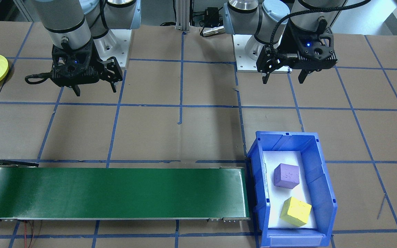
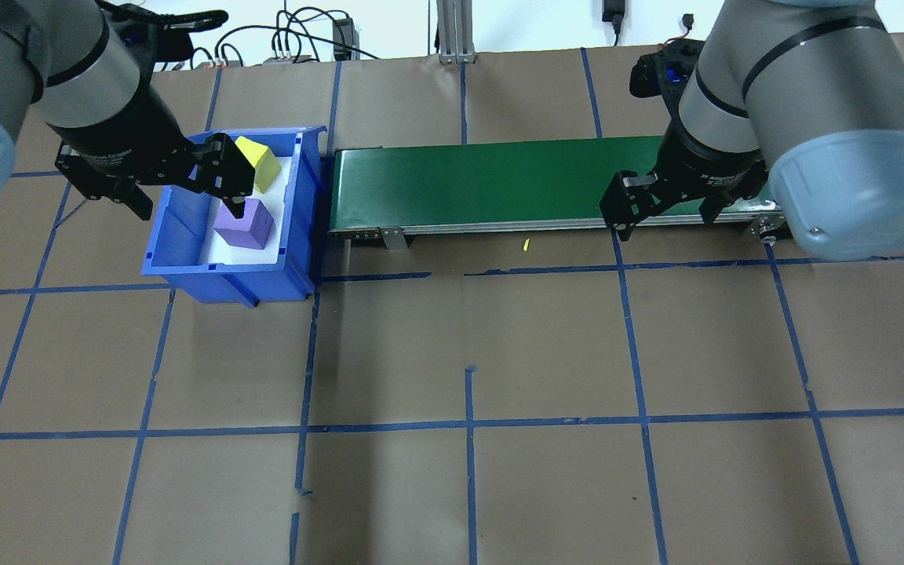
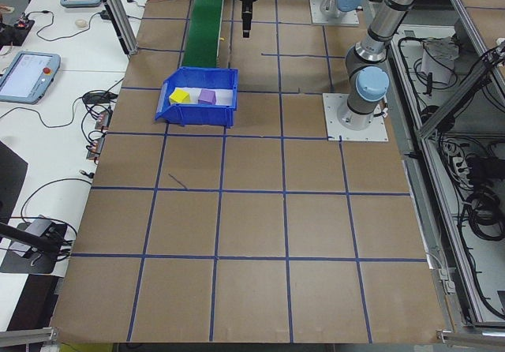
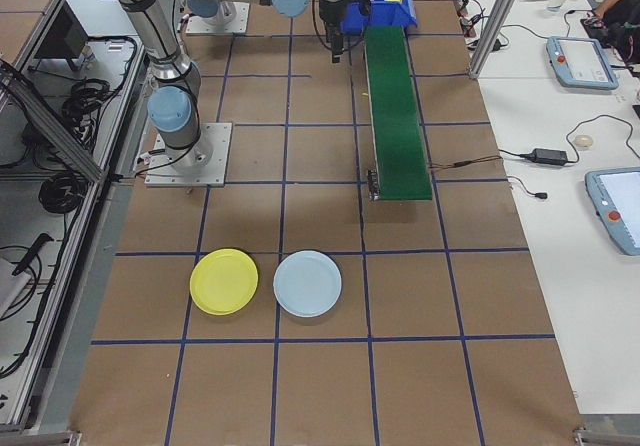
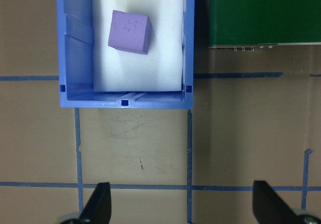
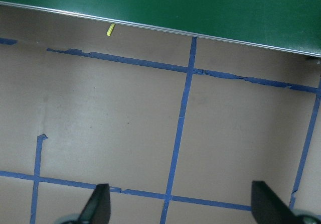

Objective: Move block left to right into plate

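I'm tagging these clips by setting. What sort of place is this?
Probably a robotics lab test cell: a table gridded with blue tape, a small green conveyor beside a blue bin, and teach pendants on side benches.

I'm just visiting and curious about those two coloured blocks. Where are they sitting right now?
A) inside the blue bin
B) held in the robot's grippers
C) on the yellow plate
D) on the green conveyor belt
A: the purple block and the yellow block both lie on the white liner inside the blue bin, beside the end of the bare green conveyor belt.
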